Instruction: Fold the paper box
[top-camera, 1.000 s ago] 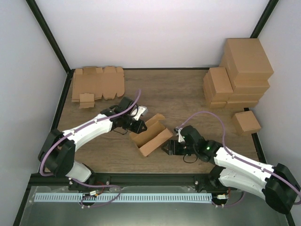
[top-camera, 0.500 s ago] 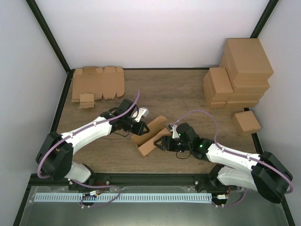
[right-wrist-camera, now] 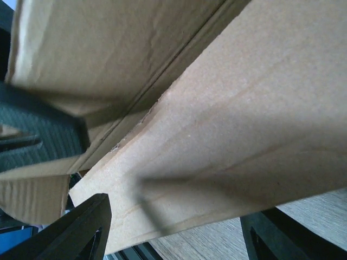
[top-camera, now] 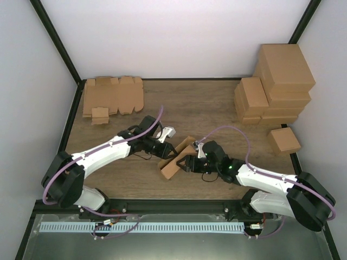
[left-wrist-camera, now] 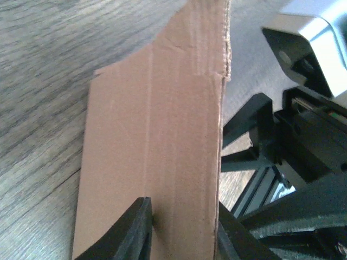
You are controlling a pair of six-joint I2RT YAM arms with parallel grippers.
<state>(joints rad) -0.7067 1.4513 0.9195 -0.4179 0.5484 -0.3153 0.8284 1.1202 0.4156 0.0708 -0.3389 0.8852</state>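
Note:
The paper box lies on the table between both arms, partly folded, with its long panels tilted toward each other. My left gripper is at its far left side. In the left wrist view its fingers are opening around a creased brown panel that fills the gap between them. My right gripper is against the box's near right side. In the right wrist view its fingers stand wide apart, and a long panel lies across the gap, with another wall behind it.
Flat cardboard blanks lie at the back left. A stack of folded brown boxes stands at the back right, with one small box in front of it. White walls and black posts enclose the table.
My right gripper has moved left up to the box and pushed its near panel inward, so the box looks narrower. My left gripper has shifted slightly right with the box.

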